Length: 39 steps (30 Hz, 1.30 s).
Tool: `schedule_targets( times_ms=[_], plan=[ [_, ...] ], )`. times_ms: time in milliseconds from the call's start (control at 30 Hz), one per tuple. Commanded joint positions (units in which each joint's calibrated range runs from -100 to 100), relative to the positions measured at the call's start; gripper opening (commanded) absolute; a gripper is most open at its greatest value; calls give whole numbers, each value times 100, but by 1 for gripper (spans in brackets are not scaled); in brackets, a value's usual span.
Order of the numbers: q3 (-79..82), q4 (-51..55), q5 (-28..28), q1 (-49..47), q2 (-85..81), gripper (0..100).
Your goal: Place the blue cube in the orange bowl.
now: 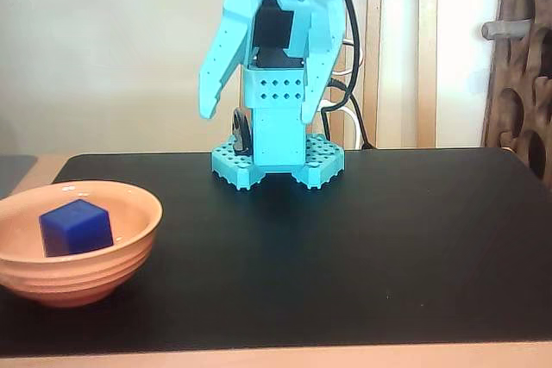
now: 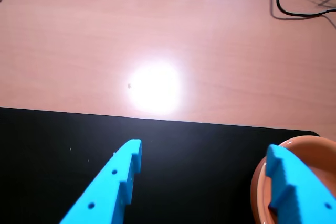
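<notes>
- Soft daylight is filling the fixed view, and the pale wall (image 1: 103,49) is looking washed out.
- Everything there is appearing slightly soft and grainy.
- In the wrist view, a bright glare spot (image 2: 155,87) is bleaching the wooden tabletop (image 2: 79,40).
- The black mat (image 2: 52,161) is rendering nearly featureless.

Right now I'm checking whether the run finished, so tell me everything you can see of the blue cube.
The blue cube is a small, solid, deep-blue block with smooth, plastic-looking faces. In the fixed view it sits inside the orange bowl, turned slightly so an edge faces the camera, its lower part hidden by the rim. Only the bowl touches it; the gripper hangs open well away. The wrist view doesn't show it.
</notes>
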Motion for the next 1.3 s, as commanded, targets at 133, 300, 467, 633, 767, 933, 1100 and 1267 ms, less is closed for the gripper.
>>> schedule_targets(
  times_ms=[133,300,467,633,767,933,1100,1267],
  plan=[
    [713,75,-13,-7,-760,26],
    [1140,92,-19,-27,-1016,26],
    [1330,319,-19,-67,-1059,26],
    [1730,371,-19,-118,-1170,26],
    [2192,380,-19,-218,-1561,26],
    [2329,458,-19,-208,-1664,26],
    [2329,833,-19,-168,-1706,26],
    [2329,1251,-19,-158,-1706,19]
  ],
)
